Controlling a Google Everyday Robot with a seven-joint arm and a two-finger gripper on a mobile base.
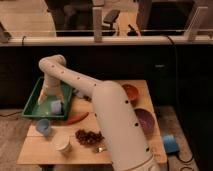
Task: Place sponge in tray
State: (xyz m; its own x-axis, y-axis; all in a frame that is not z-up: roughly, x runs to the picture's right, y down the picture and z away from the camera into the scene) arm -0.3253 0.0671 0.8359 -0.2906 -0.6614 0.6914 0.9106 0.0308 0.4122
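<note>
The green tray [31,107] lies at the table's back left corner. The pale blue-lavender sponge [56,106] is inside it, near its front right part. My gripper [51,98] hangs over the tray, behind and to the left of the sponge. I cannot tell whether it touches the sponge. My white arm sweeps from the lower middle of the view up and left to the tray, hiding part of the table's middle.
A pale blue cup [43,126] and a white cup [62,144] stand at the front left. A red pepper [77,118] and a dark red cluster [89,136] lie near them. An orange bowl [131,91] and a purple bowl [145,120] sit on the right. A bright blue block [170,144] lies off the table at the right.
</note>
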